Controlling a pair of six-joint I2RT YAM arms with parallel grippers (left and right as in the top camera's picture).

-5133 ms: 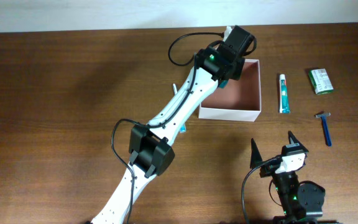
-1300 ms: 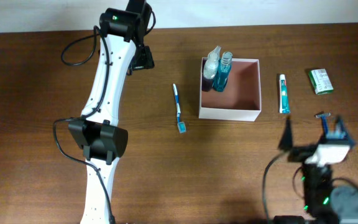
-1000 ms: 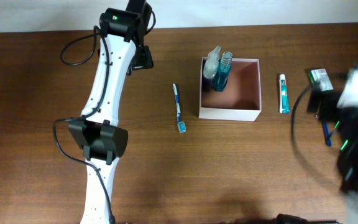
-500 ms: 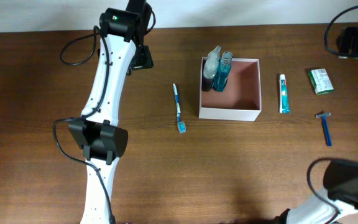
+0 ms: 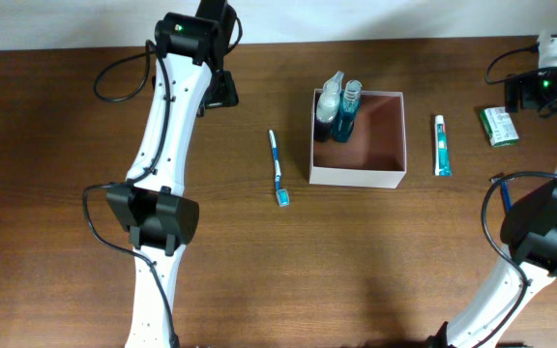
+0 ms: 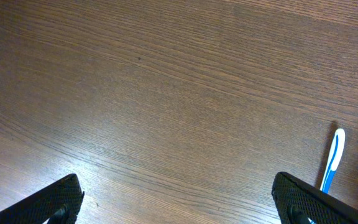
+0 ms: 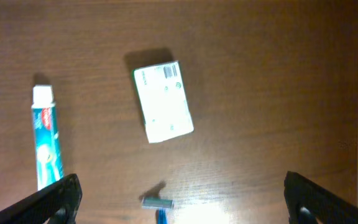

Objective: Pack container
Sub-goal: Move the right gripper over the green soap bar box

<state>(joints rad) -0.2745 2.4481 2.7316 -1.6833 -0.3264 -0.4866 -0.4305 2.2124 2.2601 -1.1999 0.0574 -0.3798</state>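
Note:
The container point(image 5: 356, 177), a square white box with a reddish-brown inside, stands at mid-table with two bottles point(image 5: 340, 106) upright in its far left corner. A toothbrush point(image 5: 278, 166) point(image 6: 332, 160) lies left of it. To its right lie a toothpaste tube point(image 5: 441, 145) point(image 7: 46, 144), a green-and-white packet point(image 5: 498, 126) point(image 7: 163, 101) and a blue razor point(image 5: 498, 180) point(image 7: 158, 202). My left gripper point(image 5: 222, 93) point(image 6: 179, 208) hangs open over bare wood at the far left. High over the packet and razor, my right gripper point(image 5: 524, 93) point(image 7: 182, 202) is open and empty.
The right arm's lower links point(image 5: 540, 227) stretch along the table's right edge and cover part of the razor's handle. The left arm point(image 5: 158, 193) runs up the left half of the table. The far table edge lies just behind both grippers.
The right arm has swung from the near right corner up to the far right, over the packet. The left arm has moved from over the box to the far left and opened its gripper, leaving the bottles in the box.

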